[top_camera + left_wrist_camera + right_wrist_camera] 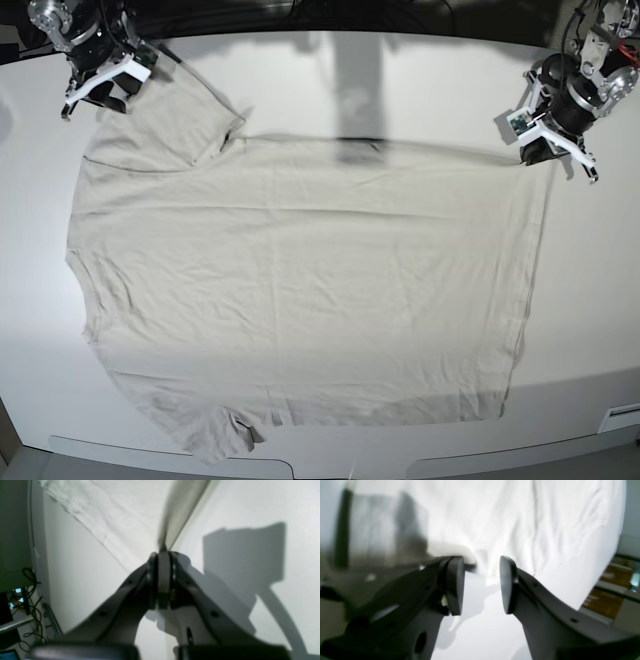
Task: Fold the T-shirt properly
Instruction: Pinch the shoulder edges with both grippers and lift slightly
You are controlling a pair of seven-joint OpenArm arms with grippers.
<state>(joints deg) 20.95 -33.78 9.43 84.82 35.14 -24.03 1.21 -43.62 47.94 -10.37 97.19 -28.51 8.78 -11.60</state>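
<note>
The off-white T-shirt [300, 280] lies spread flat on the white table, one sleeve at the upper left and the other at the lower left. My left gripper [545, 150] is at the shirt's upper right corner. In the left wrist view it [163, 552] is shut on a pinched edge of the T-shirt [120, 517], which rises taut from the tips. My right gripper [95, 95] is beside the upper left sleeve. In the right wrist view it [482, 585] is open and empty, with the shirt fabric [545, 530] just beyond its pads.
The white table [400, 70] reaches past the shirt on all sides, and its front edge runs close under the lower hem. Cables and equipment [30, 600] hang off the table's side near the left arm. Wooden shelving [607, 600] shows beyond the edge near the right arm.
</note>
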